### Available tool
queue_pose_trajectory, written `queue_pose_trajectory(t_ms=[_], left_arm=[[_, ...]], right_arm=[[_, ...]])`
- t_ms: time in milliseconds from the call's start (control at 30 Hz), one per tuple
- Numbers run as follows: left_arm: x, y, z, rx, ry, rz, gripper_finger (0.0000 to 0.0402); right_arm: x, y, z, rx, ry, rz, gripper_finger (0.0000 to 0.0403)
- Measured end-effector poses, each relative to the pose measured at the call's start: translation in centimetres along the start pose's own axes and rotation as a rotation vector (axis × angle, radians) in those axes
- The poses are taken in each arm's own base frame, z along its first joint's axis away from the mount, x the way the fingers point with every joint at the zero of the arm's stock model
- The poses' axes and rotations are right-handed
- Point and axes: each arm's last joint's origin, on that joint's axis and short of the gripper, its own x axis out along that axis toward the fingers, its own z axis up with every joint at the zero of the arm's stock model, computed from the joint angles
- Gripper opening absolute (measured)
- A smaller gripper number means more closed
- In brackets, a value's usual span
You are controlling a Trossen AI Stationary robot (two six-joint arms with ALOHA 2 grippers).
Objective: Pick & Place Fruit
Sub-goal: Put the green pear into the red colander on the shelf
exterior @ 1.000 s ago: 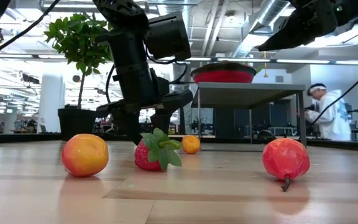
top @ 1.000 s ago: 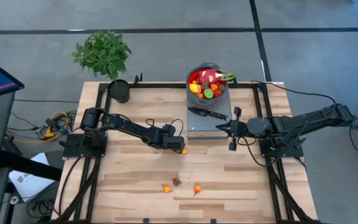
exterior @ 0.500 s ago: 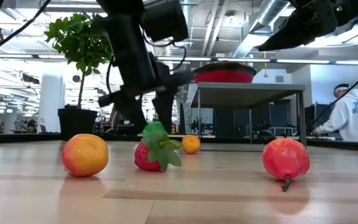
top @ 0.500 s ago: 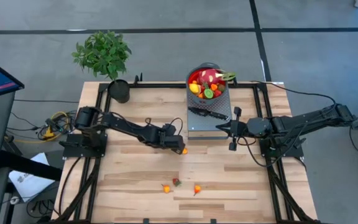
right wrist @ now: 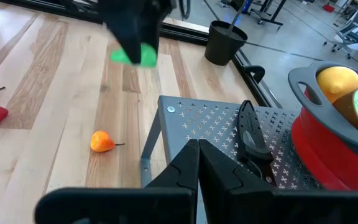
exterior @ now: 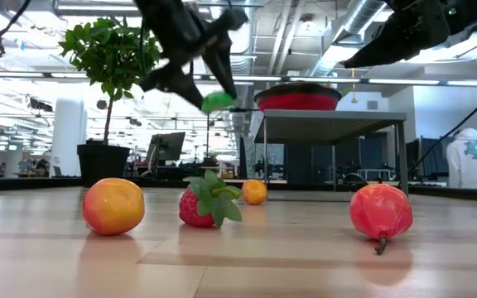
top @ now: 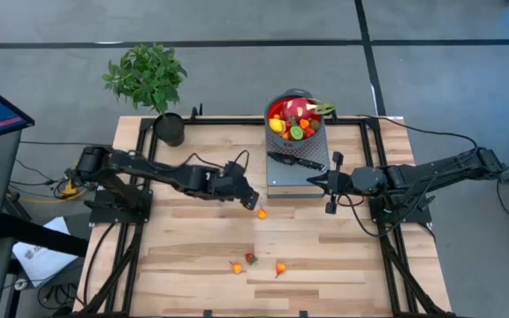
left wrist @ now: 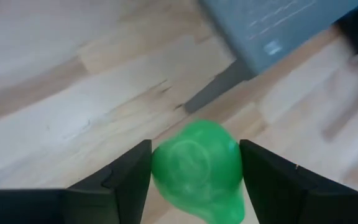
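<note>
Left wrist view shows the green fruit (left wrist: 197, 168) squeezed between left gripper (left wrist: 194, 177) fingers (left wrist: 126, 180).

No text, label, brand, number or sign can be read in any view. The grey stand (left wrist: 278, 31) carries a small pale screw head in the left wrist view. A person (exterior: 476, 157) in the room behind the table wears a white top with a dark graphic on the back, with no legible lettering.
</note>
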Motion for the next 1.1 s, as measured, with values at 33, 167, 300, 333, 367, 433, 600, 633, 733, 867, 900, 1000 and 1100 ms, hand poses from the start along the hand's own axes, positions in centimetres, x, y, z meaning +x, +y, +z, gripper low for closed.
queue_pose_trajectory(t_ms=[33, 167, 300, 333, 367, 433, 600, 633, 733, 867, 900, 1000, 1100], left_arm=[[-0.6, 0.0, 0.3, 0.003, -0.01, -0.014, 0.022], [-2.5, 0.0, 1.2, 0.021, -0.061, -0.065, 0.022], [-4.3, -0.2, 2.4, 0.031, -0.157, -0.136, 0.022], [-4.7, -0.4, 2.7, 0.04, -0.181, -0.16, 0.022], [-5.1, -0.6, 3.0, 0.052, -0.206, -0.187, 0.022], [-5.8, -1.0, 3.5, 0.077, -0.26, -0.242, 0.022], [-6.7, -1.9, 4.6, 0.128, -0.377, -0.341, 0.022], [-6.9, -2.0, 4.8, 0.134, -0.397, -0.356, 0.022], [-7.0, -2.2, 5.0, 0.159, -0.423, -0.369, 0.022], [-7.0, -2.2, 5.3, 0.182, -0.443, -0.367, 0.022], [-7.0, -2.1, 5.4, 0.182, -0.446, -0.364, 0.022], [-6.8, -1.8, 6.1, 0.162, -0.468, -0.358, 0.022], [-6.5, -1.3, 6.9, 0.145, -0.482, -0.339, 0.022]], right_arm=[[0.0, 0.0, 0.0, 0.0, 0.0, 0.0, 0.0], [0.0, 0.0, 0.0, -0.001, 0.0, 0.0, 0.0], [0.0, 0.0, 0.0, -0.003, 0.0, 0.0, 0.0], [0.0, 0.0, 0.0, -0.008, 0.0, 0.0, 0.0], [0.0, 0.0, 0.0, -0.01, 0.0, 0.0, 0.0], [0.0, 0.0, 0.0, -0.019, 0.0, -0.001, 0.0], [0.0, 0.0, 0.0, -0.044, -0.001, -0.002, 0.0], [0.0, 0.0, 0.0, -0.044, 0.0, -0.002, 0.0], [0.0, 0.0, 0.0, -0.029, 0.0, -0.002, 0.0], [0.0, 0.0, -0.2, -0.04, 0.023, 0.005, 0.0], [0.0, 0.1, -0.4, -0.046, 0.037, 0.008, 0.0], [0.0, 0.2, -0.7, -0.059, 0.066, 0.036, 0.0], [-0.1, 0.2, -0.7, -0.059, 0.067, 0.042, 0.0]])
